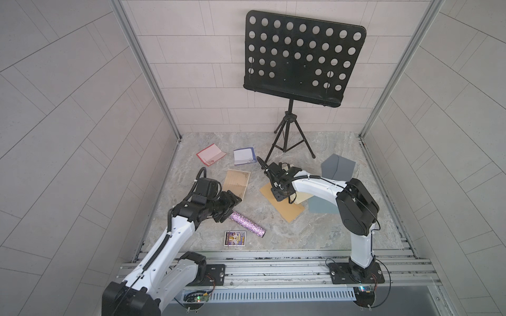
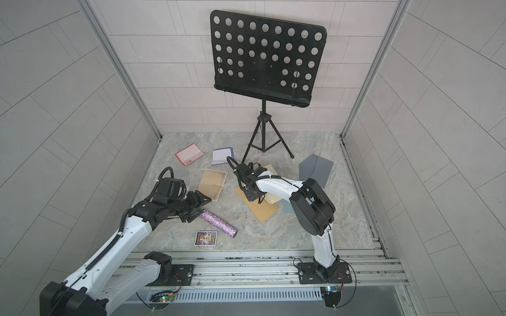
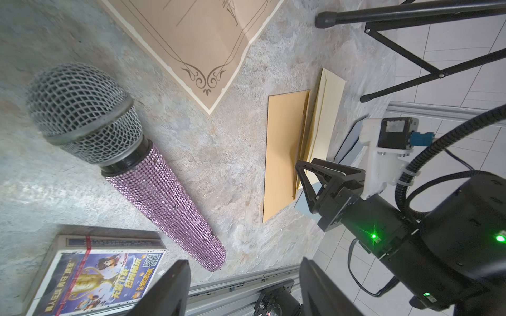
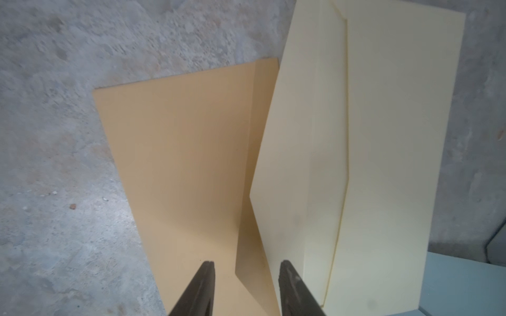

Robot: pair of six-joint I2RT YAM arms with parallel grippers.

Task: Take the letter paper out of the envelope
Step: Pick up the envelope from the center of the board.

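The right arm reaches forward and inward over the table (image 1: 328,232) with its wrist bent down, so the right gripper (image 4: 246,264) points at the surface above two overlapping envelopes. Its jaws stand partly apart: one finger is over the tan envelope (image 4: 175,153), the other at the edge of the cream envelope (image 4: 383,136), and nothing is gripped. The left arm extends low on the left side. The left gripper (image 3: 243,270) is held roughly level, its jaws wide apart and empty, near the head end of the microphone (image 3: 153,188). Both envelopes lie flat, right of centre. The cream envelope, with its pointed flap line showing, overlaps one long edge of the tan envelope, and a blue-grey envelope (image 1: 320,206) adjoins them. Whether a letter paper is inside either envelope cannot be told. A tan sheet (image 1: 236,182) with an ornamental border lies between the two grippers. A red-bordered sheet (image 1: 210,154) and a blue-bordered sheet (image 1: 244,156) lie farther back, and a folded grey card (image 1: 338,167) lies at the right rear. The music stand (image 1: 301,57), of black perforated metal on a tripod, stands at the rear, with one leg ending close behind the right wrist. A printed card box (image 1: 235,238) lies near the front edge, beside the microphone's tail. The microphone has a grey wire-mesh head and a handle covered in purple rhinestones. The table has a grey marbled finish.
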